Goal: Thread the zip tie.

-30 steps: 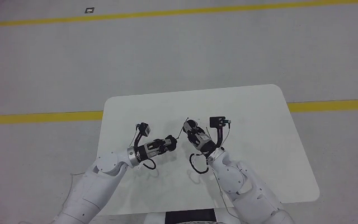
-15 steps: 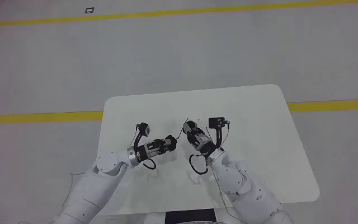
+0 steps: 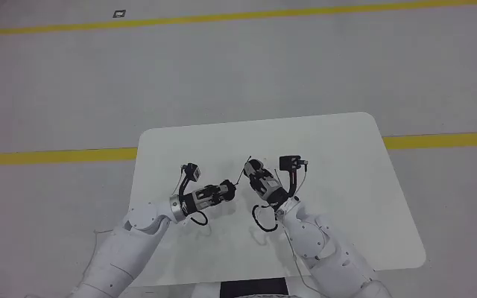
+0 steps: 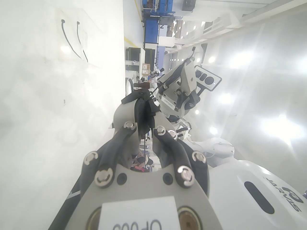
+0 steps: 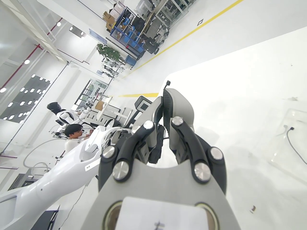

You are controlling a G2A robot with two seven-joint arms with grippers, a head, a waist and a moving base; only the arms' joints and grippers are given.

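Zip tie point(image 5: 168, 82) is held above the table point(image 3: 335, 149), head end pinched in your clenched right gripper point(image 5: 164, 96); your left gripper point(image 4: 142, 106) is clenched too, apparently on the tail. You look to be at alignment: next, steer that tail squarely into the head's slot.

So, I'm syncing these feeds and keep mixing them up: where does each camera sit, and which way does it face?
Top view: above the arms, facing down on the table; left gripper and right gripper show, close together.
Left wrist view: on that wrist, looking past its own gripper at the right gripper.
Right wrist view: on that wrist, looking past its own gripper, shut on the zip tie, across the table; left arm beyond.
Shared: top and left wrist views both show the two grippers.
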